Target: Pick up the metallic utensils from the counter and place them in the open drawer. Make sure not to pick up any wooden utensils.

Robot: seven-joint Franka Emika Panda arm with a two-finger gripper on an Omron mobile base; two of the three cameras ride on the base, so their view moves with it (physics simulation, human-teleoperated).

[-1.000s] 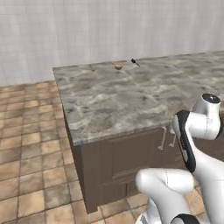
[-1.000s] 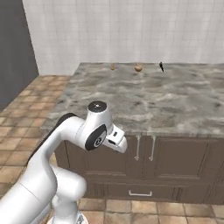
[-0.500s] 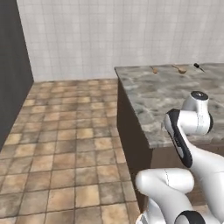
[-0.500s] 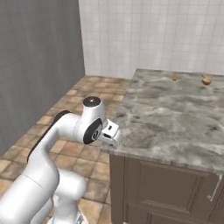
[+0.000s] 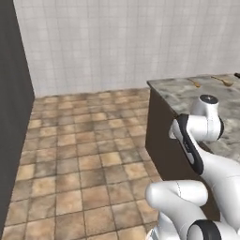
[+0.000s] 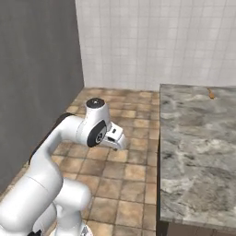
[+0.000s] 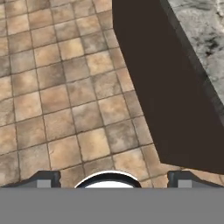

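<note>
The white arm (image 5: 201, 140) rises beside the end of the bench (image 5: 187, 96). The bench has a grey marbled stone top over dark brown cabinet sides (image 7: 162, 87). The floor (image 5: 79, 154) is made of brown tiles, and a white tiled wall (image 5: 126, 42) stands behind it. A dark grey wall (image 6: 37, 83) runs along one side.

In the left base view, a thin orange fork (image 5: 195, 83) lies far back on the bench top, near the back edge. Just beside it, further along the bench, lies a tan wooden spoon (image 5: 222, 81). They lie apart and do not touch. A small black thing sits at the very edge of that picture, too cut off to tell what it is. In the right base view, a small orange thing, the fork (image 6: 211, 93), also lies on the bench near its back edge.

The end effector (image 7: 109, 180) hangs over the floor, next to the dark side of the bench. Its two dark fingertips (image 7: 43, 179) stand wide apart, and nothing is between them. It is well apart from the fork and the spoon.

The pictures give no way to tell what is in any drawer.
</note>
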